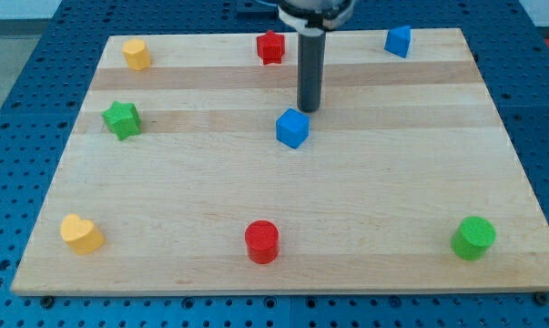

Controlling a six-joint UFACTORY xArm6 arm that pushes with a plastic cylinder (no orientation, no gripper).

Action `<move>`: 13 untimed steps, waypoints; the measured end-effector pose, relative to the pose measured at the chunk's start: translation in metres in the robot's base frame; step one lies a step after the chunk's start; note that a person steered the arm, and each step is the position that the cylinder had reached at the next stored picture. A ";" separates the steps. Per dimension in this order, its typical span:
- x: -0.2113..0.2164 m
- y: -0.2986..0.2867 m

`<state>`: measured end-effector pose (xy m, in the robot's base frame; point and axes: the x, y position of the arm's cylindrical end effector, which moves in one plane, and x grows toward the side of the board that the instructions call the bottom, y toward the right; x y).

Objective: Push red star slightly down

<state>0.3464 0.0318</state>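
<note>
Red star (270, 46): near the counter's (256, 191) top edge, up-left of my tip, apart from it.
My tip (309, 108): bare rod, no gripper, holding nothing; just beyond blue cube (292, 128).
Progress: push apparently not begun; tip must get above the star.

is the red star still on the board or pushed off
On the board. The red star sits near the wooden board's top edge, fully on the wood; my tip is below-right, not touching.

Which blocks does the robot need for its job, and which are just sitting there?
Needed: red star; my tip, to its lower right, just beyond the blue cube.

Just sitting: blue cube, blue block, yellow block, green star, yellow heart, red cylinder, green cylinder.
</note>
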 end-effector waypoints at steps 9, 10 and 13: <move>-0.130 -0.063; -0.128 -0.063; -0.104 -0.063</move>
<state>0.2429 -0.0314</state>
